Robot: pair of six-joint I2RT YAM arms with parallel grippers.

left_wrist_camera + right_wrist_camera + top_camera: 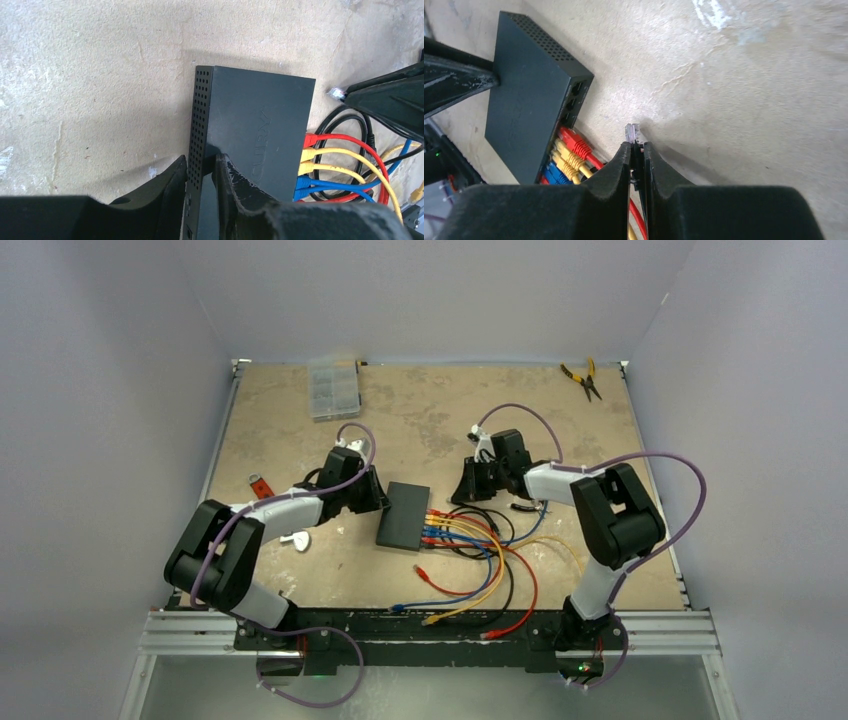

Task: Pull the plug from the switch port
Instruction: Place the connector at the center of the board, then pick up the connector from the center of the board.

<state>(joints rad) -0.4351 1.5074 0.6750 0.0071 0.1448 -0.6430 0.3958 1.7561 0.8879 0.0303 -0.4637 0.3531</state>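
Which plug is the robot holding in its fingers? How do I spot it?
Find the flat black switch in the middle of the table. Just to the right of it, the right gripper pinches a small plug, its tip poking out past the fingertips. Unlike the red, yellow and blue plugs pushed into the switch, it is see-through and plugged into nothing.

place: robotics lab bench | evidence: plain grey walls, worn tabletop, pliers, clear parts box
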